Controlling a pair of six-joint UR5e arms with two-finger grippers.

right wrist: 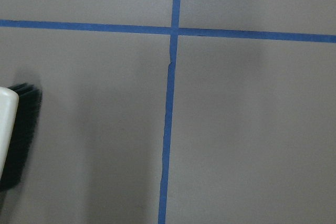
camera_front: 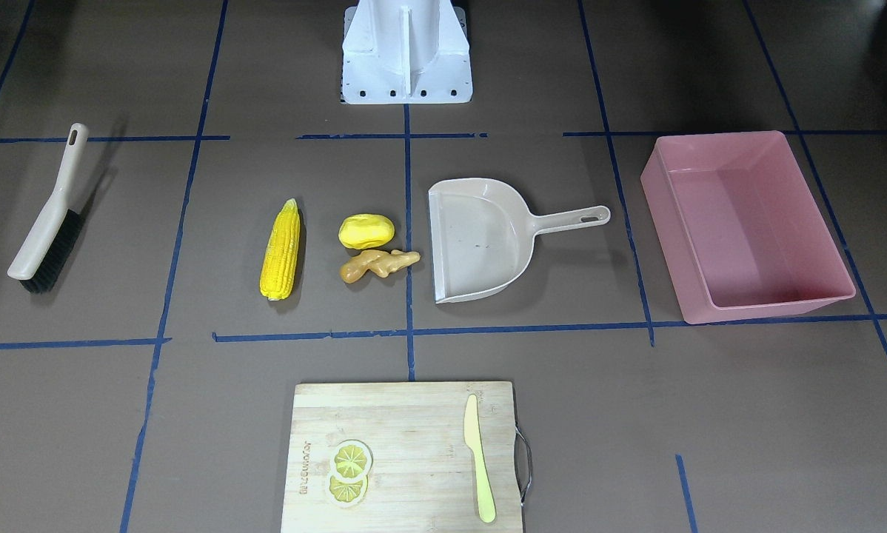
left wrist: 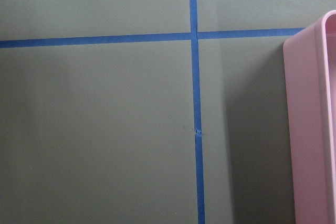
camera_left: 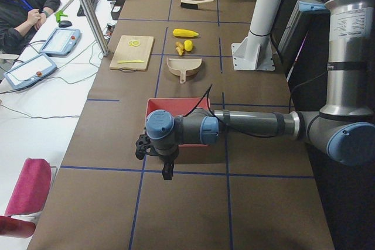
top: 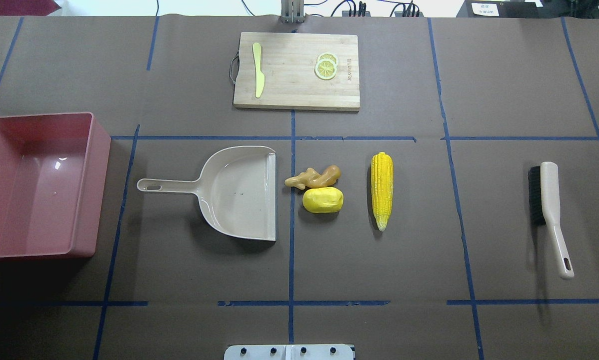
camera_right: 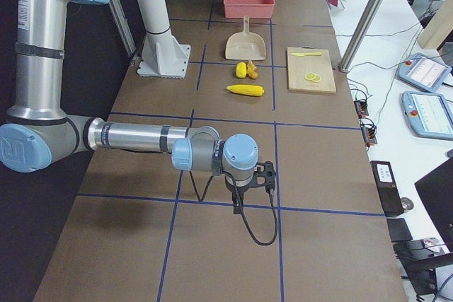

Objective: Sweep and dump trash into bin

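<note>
So far nothing swept: ginger [top: 313, 177], yellow lump [top: 322, 200], corn [top: 382, 190] sit off the dustpan [top: 239, 192] mouth; bin [top: 102, 165] beyond its handle, no trash inside. My left gripper [camera_left: 142, 146], right gripper [camera_right: 265, 175]: can't tell if spread.

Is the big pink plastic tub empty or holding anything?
Empty: the pink rectangular plastic tub shows only bare floor; yellow corn cob, yellow oval lump, tan ginger root lie outside.

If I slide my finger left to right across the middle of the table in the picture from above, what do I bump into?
pink bin → dustpan → ginger root and yellow lump together → corn cob → brush
</note>
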